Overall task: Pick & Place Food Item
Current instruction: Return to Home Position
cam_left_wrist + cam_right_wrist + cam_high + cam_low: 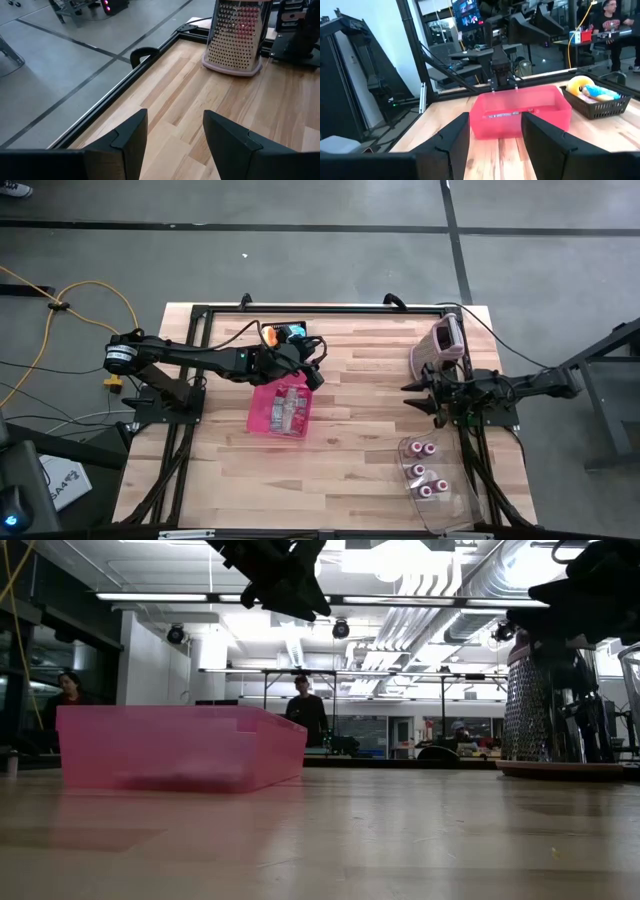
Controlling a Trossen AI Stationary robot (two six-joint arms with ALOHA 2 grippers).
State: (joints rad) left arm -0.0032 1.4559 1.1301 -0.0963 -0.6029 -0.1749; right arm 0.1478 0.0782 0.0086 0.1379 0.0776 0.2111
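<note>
Items (pixel 592 91) are lying in the black bin (pixel 601 108) at the 11 o'clock edge of the wooden table (pixel 370 430). The left gripper (pixel 312 372), spread and empty, is hovering at that bin's 5 o'clock, above the pink bin (pixel 180 745); home is probably lying toward 9 o'clock. The right gripper (pixel 413 394), also spread, is waiting at 3 o'clock. People (pixel 307 712) are standing beyond.

There is one table (pixel 360 440). It carries one pink bin (pixel 280 410), one black bin (pixel 600 107), one metal grater (pixel 446 340) and one clear tray (pixel 455 505). In the black bin two items can be counted from the right wrist view: one yellow-orange item (pixel 579 84) and one blue item (pixel 601 93). The clear tray holds five pink donuts (pixel 418 471). Beyond the table, the low view shows two people (pixel 303 710) clearly.
</note>
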